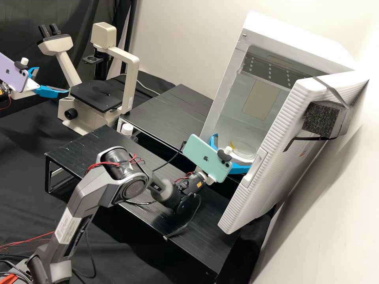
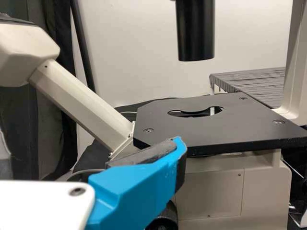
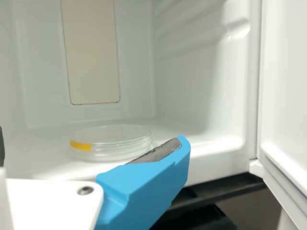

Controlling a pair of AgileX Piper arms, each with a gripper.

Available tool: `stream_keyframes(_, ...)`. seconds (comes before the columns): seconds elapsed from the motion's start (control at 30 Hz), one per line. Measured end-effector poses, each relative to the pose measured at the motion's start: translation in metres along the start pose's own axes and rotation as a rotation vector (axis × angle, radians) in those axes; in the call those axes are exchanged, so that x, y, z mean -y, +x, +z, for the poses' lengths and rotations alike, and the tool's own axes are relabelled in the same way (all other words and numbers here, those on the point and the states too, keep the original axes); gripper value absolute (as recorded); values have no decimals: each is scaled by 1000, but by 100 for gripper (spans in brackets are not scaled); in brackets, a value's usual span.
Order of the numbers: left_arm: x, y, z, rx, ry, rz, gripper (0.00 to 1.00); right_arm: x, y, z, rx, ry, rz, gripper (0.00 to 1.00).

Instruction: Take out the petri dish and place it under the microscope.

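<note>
The step in hand, I judge, is the taking of the petri dish (image 3: 112, 143) out of the white cabinet (image 1: 302, 49). The dish lies flat on the cabinet's inside floor, with a yellow mark on its side. The cabinet door (image 1: 268, 157) stands wide open. The right gripper (image 1: 233, 153) is at the mouth of the cabinet, just beside the dish. Its fingers (image 3: 144, 187) are spread apart and grasp nothing; the dish lies between and a little beyond them, and whether one of them touches it I cannot tell.

The left gripper (image 1: 51, 80) is beside the microscope (image 1: 87, 114). Its fingers (image 2: 139, 191) are also released, with nothing held, near the edge of the black stage (image 2: 249, 129).

The next move calls for the right gripper to go a little deeper at the same low height, so that both fingers come on the two sides of the dish, and then to close gently. The dish is clear and smooth, so it could slip or tip, and its lid could shift. After this, it must come out level, past the open door, and toward the stage.
</note>
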State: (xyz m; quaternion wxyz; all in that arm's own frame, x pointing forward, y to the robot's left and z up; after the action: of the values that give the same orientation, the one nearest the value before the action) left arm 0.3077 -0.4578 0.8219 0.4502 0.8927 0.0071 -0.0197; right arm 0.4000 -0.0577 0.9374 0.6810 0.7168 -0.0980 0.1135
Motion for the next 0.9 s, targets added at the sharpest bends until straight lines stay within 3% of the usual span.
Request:
stream_keyframes(0.23,0,0,0,0,0,0,100,4,25,3,52,-8,-39,100)
stream_keyframes(0.37,0,0,0,0,0,0,100,2,34,3,55,-36,-38,100)
stream_keyframes(0.83,0,0,0,0,0,0,100,-6,45,9,72,-61,-56,100)
stream_keyframes(0.87,0,0,0,0,0,0,100,-7,45,10,71,-57,-59,0)
stream_keyframes(0.9,0,0,0,0,0,0,100,-8,45,11,71,-56,-60,0)
